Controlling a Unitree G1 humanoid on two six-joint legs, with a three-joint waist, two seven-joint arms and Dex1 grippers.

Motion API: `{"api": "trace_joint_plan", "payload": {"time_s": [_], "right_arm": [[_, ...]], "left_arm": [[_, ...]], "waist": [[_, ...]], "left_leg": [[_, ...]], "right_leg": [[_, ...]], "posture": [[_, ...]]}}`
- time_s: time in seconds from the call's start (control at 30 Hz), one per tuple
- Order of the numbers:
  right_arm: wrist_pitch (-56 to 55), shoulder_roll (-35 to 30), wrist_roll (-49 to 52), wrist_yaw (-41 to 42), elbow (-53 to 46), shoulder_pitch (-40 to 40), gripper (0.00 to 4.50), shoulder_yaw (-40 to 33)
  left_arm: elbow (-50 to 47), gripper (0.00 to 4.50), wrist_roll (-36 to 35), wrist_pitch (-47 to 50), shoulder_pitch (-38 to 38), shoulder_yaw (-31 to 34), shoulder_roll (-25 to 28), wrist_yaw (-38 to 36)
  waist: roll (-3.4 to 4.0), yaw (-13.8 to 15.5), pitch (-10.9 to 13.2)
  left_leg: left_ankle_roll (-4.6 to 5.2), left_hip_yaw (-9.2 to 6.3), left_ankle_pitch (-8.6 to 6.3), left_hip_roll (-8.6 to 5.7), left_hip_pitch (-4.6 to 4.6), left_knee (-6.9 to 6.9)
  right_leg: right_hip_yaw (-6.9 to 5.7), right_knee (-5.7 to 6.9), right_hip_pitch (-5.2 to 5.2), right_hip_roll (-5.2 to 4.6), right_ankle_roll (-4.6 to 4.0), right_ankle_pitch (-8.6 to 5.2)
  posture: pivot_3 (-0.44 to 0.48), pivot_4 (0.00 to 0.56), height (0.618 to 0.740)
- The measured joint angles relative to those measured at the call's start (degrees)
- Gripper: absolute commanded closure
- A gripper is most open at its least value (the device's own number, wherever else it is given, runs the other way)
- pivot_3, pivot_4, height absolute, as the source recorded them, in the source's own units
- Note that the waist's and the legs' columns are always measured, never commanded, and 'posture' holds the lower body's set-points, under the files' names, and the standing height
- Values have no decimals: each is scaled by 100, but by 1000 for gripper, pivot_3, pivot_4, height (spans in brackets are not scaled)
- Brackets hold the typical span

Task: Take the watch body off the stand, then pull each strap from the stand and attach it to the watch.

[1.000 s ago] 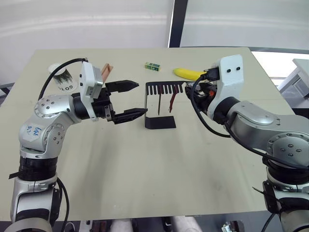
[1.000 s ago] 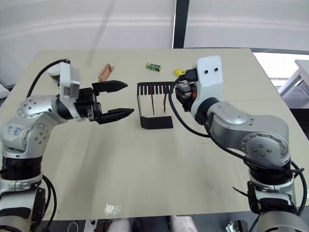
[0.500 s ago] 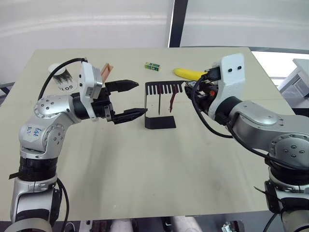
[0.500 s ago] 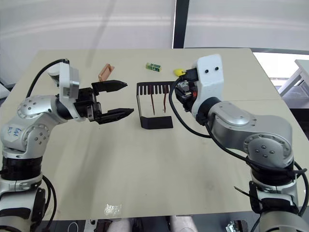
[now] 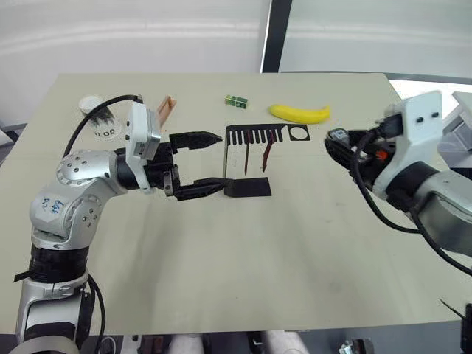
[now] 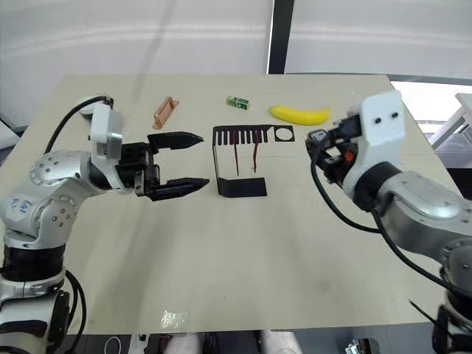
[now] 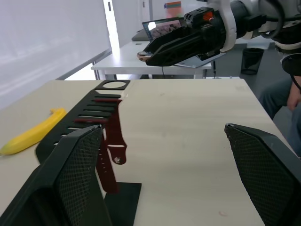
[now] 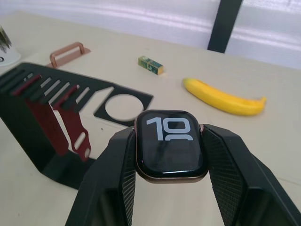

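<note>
- The right gripper pinches the watch body between its two fingers, held in the air right of the stand, well apart from it
- The case's side edges are hidden by the fingers; the face shows a large "10"
- Two dark-red straps hang from the stand's slotted top; their upper ends are hard to make out
- The left gripper hovers spread wide, just left of the stand
</note>
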Motion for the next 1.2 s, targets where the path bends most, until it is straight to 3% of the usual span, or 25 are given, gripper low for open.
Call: {"api": "trace_joint_plan", "payload": {"time_s": [0.1, 0.2, 0.4, 0.67, 1.2], "right_arm": [[-199, 74, -318, 170, -317, 1106, 2836, -252], [-558, 408, -1210, 538, -546, 2097, 2836, -57], [-1380, 1070, -2962, 1041, -338, 3132, 2836, 718], [-2016, 1831, -4491, 1426, 447, 3328, 2836, 1110], [-2305, 2510, -5420, 2193, 1131, 3304, 2836, 1064]], "left_arm": [[-126, 0, -11, 25, 199, -267, -9, -243], [-139, 0, 98, -86, 321, -567, -80, -430], [-130, 0, 367, -441, 402, -931, -341, -503], [-7, 0, 769, -859, 478, -1153, -360, -681], [84, 0, 809, -871, 475, -1147, -378, -695]], "waist": [[-1, -31, -1], [-3, -34, -2], [-3, -28, -2], [-2, -19, -2], [-1, -14, -3]], "left_leg": [[-2, 2, 1, -1, 11, -4], [-3, 0, 2, -1, 13, -2], [-4, 3, 2, -2, 17, 0], [-4, 7, 2, -2, 19, 1], [-4, 7, 2, -3, 22, 5]], "right_leg": [[4, -2, 11, 2, 1, -1], [5, -2, 14, 5, 1, -1], [6, 1, 14, 6, 1, -1], [7, 2, 14, 8, 0, -1], [7, 8, 15, 9, 0, -1]], "posture": [[0, 150, 740], [0, 150, 740], [0, 150, 740], [0, 150, 740], [0, 150, 740]]}}
